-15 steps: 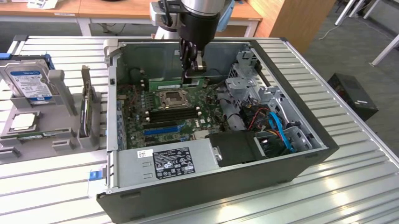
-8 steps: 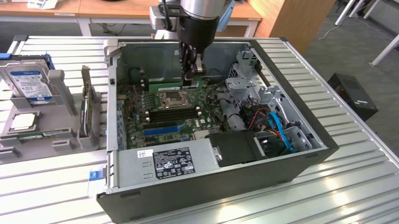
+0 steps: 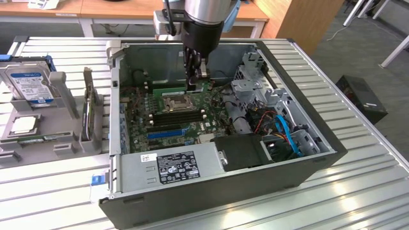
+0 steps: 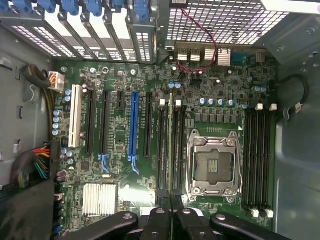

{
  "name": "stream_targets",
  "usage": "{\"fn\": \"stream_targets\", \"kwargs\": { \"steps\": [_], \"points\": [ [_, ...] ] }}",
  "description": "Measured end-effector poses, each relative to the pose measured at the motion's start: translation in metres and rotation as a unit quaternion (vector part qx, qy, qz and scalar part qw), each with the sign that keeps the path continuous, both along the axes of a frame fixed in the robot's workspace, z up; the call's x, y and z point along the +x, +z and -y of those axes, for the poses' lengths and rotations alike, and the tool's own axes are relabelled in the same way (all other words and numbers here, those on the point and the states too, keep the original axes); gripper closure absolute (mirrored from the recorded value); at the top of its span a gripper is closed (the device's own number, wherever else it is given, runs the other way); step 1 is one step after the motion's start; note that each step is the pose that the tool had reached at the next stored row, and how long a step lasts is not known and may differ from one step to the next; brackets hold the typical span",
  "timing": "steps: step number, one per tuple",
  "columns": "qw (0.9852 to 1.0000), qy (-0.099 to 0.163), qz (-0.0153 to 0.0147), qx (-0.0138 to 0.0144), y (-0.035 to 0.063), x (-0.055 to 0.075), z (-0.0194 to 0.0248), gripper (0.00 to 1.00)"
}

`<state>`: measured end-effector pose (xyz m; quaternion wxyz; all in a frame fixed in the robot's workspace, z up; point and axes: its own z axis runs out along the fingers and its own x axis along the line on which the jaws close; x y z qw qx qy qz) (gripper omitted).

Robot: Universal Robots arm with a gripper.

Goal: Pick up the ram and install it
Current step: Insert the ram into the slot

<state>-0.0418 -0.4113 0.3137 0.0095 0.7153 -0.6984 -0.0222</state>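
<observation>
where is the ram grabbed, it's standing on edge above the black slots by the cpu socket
The gripper already holds the ram by its upper long edge, fingers on its two flat faces. It stands on edge, thin, in the air above the board.

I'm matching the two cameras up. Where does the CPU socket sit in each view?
Exterior view: the CPU socket is mid-board, just above the black memory slots in the picture.
Wrist view: the CPU socket is the square metal frame between two banks of memory slots.
Shared landmark: the blue slot.
</observation>
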Motion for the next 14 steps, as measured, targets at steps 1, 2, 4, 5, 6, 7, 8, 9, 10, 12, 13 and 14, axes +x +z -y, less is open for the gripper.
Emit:
{"fn": "stream_targets", "kwargs": {
  "steps": [1,2,4,5,6,7,8,9,10,12,13,14],
  "points": [
    [1.0,0.0,0.0,0.0,-0.001,0.0,0.0,0.88],
    [1.0,0.0,0.0,0.0,-0.002,0.0,0.0,0.88],
    [1.0,0.0,0.0,0.0,-0.0039,0.0,0.0,0.88],
    [1.0,0.0,0.0,0.0,-0.0049,0.0,0.0,0.88],
    [1.0,0.0,0.0,0.0,-0.0058,0.0,0.0,0.88],
    [1.0,0.0,0.0,0.0,-0.0068,0.0,0.0,0.88],
    [1.0,0.0,0.0,0.0,-0.0079,0.0,0.0,0.88],
    [1.0,0.0,0.0,0.0,-0.0089,0.0,0.0,0.88],
    [1.0,0.0,0.0,0.0,-0.01,0.0,0.0,0.88],
    [1.0,0.0,0.0,0.0,-0.0122,0.0,0.0,0.88],
    [1.0,0.0,0.0,0.0,-0.0133,0.0,0.0,0.88],
    [1.0,0.0,0.0,0.0,-0.0145,0.0,0.0,0.88]
  ]
}}
